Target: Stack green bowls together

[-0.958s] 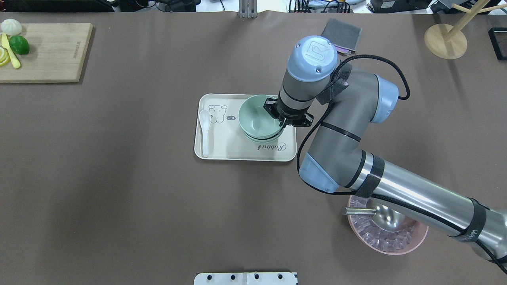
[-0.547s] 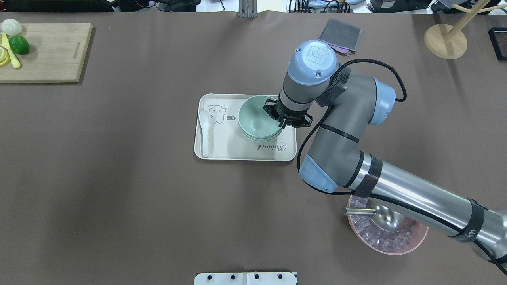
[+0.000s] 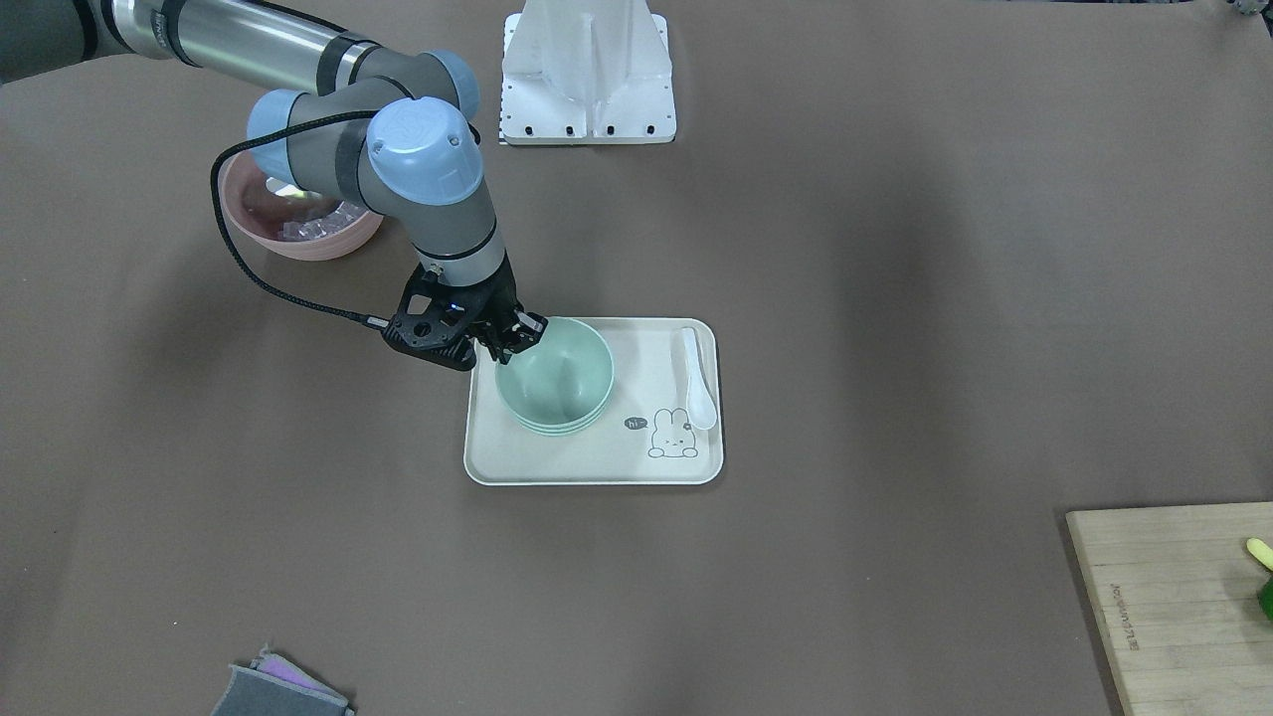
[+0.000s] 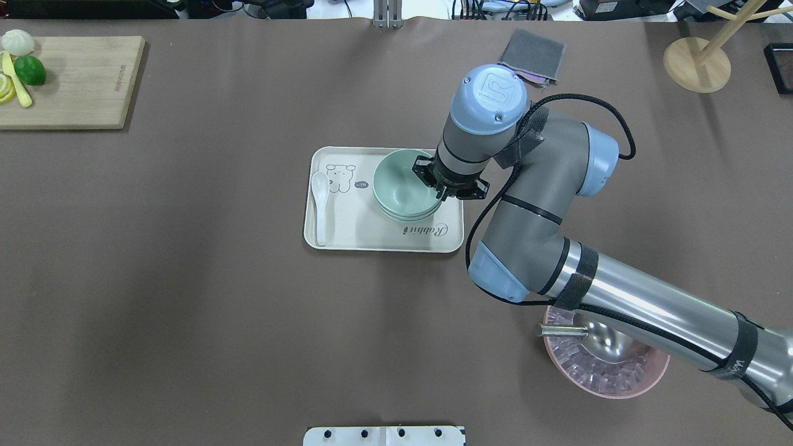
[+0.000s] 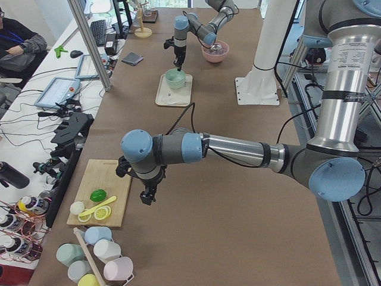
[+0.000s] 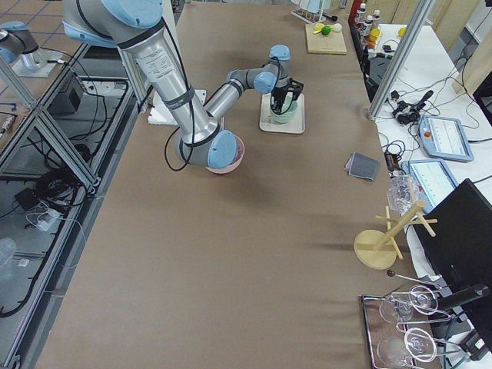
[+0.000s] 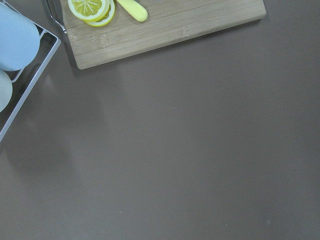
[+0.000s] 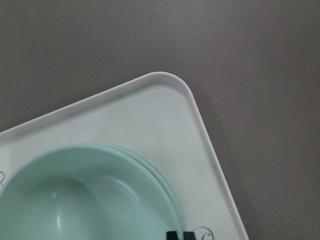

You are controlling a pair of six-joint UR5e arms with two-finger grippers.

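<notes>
Three pale green bowls (image 4: 403, 186) sit nested in one stack on the right half of the cream tray (image 4: 347, 229). The stack also shows in the front view (image 3: 557, 376) and the right wrist view (image 8: 90, 195). My right gripper (image 4: 441, 193) points down at the stack's right rim, its fingers closed on the top bowl's rim (image 3: 517, 343). My left gripper (image 5: 146, 196) shows only in the exterior left view, hanging over bare table beside the cutting board; I cannot tell whether it is open or shut.
A white spoon (image 4: 319, 204) lies on the tray's left side. A pink bowl (image 4: 607, 371) with a metal scoop sits under my right forearm. A cutting board (image 4: 74, 80) with fruit is far left, a grey cloth (image 4: 533, 56) and wooden stand (image 4: 697, 62) at the back.
The top green bowl has come down onto the stack and sits lower in it. My right wrist has shifted slightly with it and has been still for the last half second.
</notes>
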